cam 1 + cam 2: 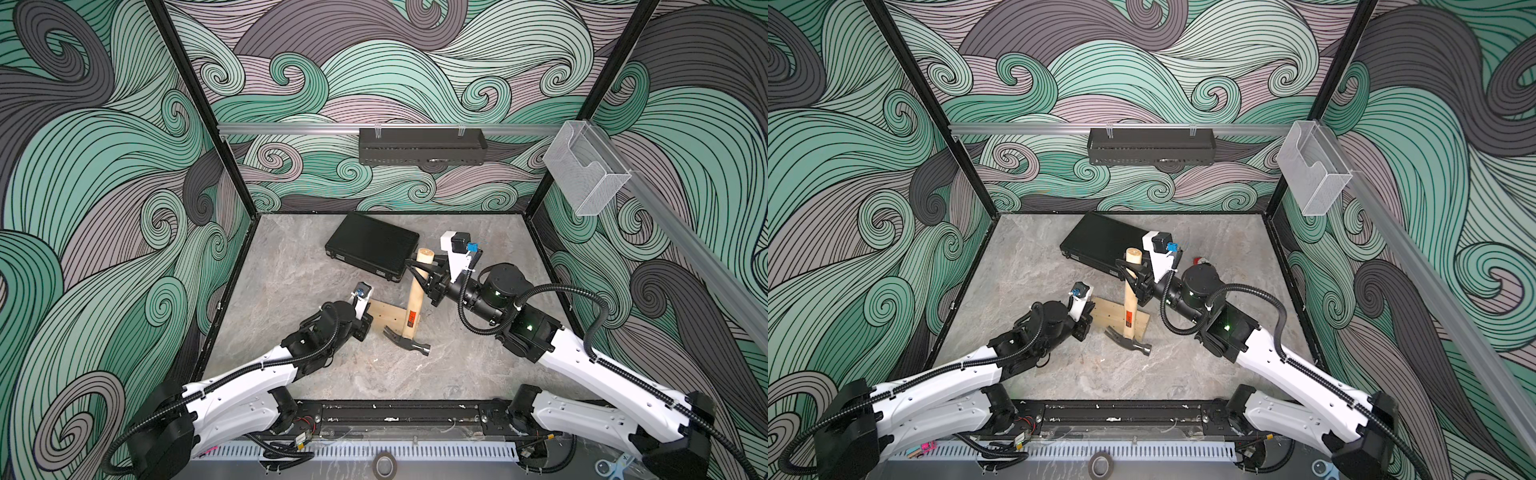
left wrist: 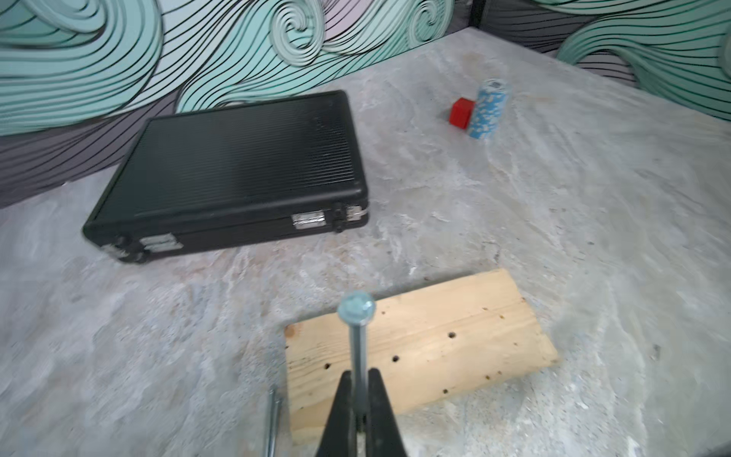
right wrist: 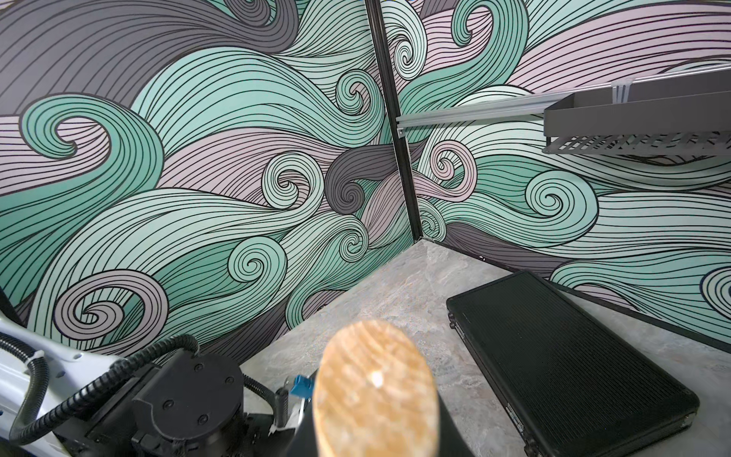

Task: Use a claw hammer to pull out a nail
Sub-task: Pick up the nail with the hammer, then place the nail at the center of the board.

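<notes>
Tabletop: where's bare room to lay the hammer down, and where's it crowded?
Free: the near strip of table between the head of the claw hammer and the front rail, and the left side between the black case and the wall. Crowded: the middle, around the wooden board; far right holds a blue can and red block.

Black ribbed case [image 1: 372,245], closed, lies flat at far centre of the grey marbled table [image 1: 270,291]. To its right, a red block [image 2: 461,112] stands just beside an upright blue-and-white can [image 2: 489,109]. A black perforated shelf [image 1: 422,146] hangs on the far wall. A clear holder [image 1: 582,170] is on the right rail.
</notes>
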Robot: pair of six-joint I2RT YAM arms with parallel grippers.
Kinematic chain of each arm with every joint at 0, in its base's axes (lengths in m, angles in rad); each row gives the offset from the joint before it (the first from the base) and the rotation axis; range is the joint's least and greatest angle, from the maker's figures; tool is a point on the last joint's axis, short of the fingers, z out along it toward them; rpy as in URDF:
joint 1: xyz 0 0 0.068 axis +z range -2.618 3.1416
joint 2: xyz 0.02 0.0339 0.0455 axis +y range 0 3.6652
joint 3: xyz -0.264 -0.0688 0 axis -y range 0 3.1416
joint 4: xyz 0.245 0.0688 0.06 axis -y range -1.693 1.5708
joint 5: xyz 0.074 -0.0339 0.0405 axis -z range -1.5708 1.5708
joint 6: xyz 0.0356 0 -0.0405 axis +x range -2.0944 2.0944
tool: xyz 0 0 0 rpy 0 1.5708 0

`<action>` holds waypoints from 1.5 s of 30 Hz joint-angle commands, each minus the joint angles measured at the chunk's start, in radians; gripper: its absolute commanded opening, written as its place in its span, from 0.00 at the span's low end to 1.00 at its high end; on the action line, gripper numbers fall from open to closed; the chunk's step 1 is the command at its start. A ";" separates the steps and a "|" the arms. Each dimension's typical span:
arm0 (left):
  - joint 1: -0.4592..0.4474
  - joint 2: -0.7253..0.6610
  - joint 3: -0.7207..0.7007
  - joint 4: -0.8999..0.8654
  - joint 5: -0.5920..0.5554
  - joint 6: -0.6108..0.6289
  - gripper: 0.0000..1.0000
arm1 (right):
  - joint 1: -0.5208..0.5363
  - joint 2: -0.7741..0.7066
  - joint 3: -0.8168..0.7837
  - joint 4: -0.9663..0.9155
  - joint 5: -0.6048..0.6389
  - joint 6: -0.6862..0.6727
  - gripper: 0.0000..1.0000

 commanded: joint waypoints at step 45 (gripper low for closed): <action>0.455 0.439 0.126 -0.331 0.364 -0.401 0.00 | -0.013 -0.020 0.026 0.036 0.087 -0.013 0.00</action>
